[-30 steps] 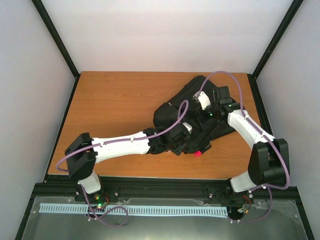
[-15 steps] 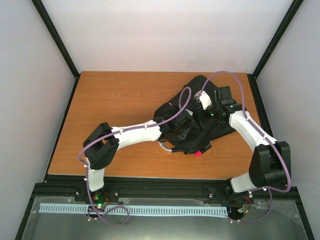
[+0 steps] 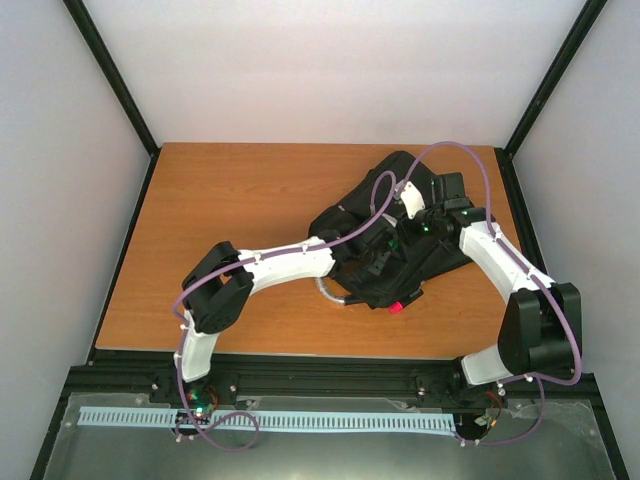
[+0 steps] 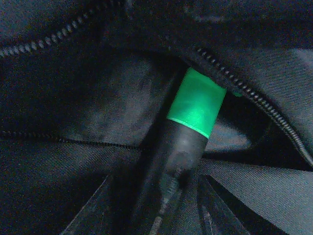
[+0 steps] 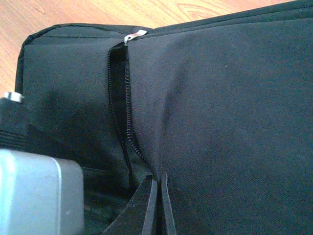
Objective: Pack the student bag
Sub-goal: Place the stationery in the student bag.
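Observation:
The student bag (image 3: pixel 352 218) is a large black fabric backpack lying at the table's right middle, its grey loop handle (image 3: pixel 330 292) at the near end. My left gripper (image 3: pixel 384 248) is inside the bag's zipped opening. In the left wrist view my left gripper (image 4: pixel 161 198) is opening around a black marker with a green band (image 4: pixel 197 102), whose tip points into the dark inside of the bag (image 4: pixel 58 171). My right gripper (image 3: pixel 420 228) is shut on a fold of the bag's fabric (image 5: pixel 234 98) beside the open zipper (image 5: pixel 128 122), its closed tips low in the right wrist view (image 5: pixel 159 185).
A small red object (image 3: pixel 397 306) lies at the bag's near edge. The bare wooden table (image 3: pixel 230 200) stretches to the left and back. Black frame posts stand at the table's corners. My left arm's white body (image 5: pixel 34 191) is close to the right gripper.
My left arm has pushed right and forward, carrying the marker deeper into the bag's opening. The grey loop handle has come into view. The right gripper has held still on the fabric.

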Motion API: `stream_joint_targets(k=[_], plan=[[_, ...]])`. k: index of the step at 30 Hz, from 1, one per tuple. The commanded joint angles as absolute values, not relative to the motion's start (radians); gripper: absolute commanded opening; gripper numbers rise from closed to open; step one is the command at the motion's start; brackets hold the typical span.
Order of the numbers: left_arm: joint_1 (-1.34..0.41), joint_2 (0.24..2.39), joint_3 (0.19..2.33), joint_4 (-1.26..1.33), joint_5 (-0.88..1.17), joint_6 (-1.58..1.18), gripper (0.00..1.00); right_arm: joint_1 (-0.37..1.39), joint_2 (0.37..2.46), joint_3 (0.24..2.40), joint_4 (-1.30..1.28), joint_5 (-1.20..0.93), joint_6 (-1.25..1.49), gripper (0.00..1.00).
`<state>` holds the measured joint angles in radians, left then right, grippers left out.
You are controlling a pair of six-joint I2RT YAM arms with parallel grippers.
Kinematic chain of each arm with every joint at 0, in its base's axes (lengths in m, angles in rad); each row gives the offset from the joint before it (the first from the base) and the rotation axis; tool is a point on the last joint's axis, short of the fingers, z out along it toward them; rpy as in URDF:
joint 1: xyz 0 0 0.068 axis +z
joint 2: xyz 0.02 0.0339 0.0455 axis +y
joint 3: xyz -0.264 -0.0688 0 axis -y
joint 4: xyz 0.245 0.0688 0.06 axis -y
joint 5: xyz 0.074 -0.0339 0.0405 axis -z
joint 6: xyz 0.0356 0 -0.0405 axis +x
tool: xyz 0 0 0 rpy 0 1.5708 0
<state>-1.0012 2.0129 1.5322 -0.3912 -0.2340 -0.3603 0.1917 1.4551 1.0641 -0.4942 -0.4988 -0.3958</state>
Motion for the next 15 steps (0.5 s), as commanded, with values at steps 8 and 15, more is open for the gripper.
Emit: stream_joint_targets(k=[8, 15], plan=[[-0.996, 1.765, 1.378, -0.298, -0.178, -0.373, 0.52, 0.195, 1.442, 1.072, -0.483, -0.557, -0.400, 0.03], [-0.995, 1.670, 1.191, -0.257, -0.124, -0.416, 0.40, 0.195, 1.443, 1.073, -0.485, -0.561, -0.400, 0.03]])
